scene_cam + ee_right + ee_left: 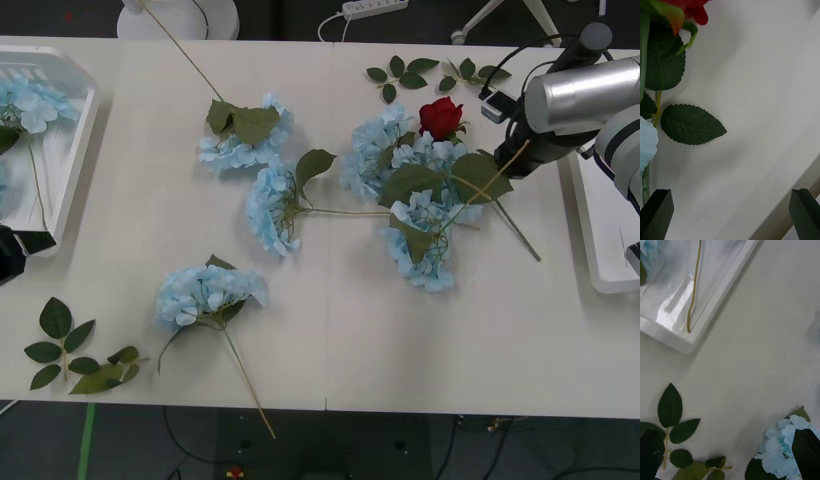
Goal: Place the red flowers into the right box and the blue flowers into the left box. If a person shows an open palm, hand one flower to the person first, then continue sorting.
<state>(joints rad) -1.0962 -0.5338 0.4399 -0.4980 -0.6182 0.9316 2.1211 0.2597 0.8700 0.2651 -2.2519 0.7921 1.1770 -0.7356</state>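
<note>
One red flower, a rose head, lies at the back right on a pile of blue flowers; its petals show close in the right wrist view. More blue flowers are spread over the table's middle. The left box holds blue flowers. The right box stands at the right edge. My right gripper is open, just right of the rose. My left gripper is open near the left box's front corner, holding nothing.
Loose green leaf sprigs lie at the front left and at the back right. A long stem reaches toward a white round base at the back. A blue flower lies near my left fingers.
</note>
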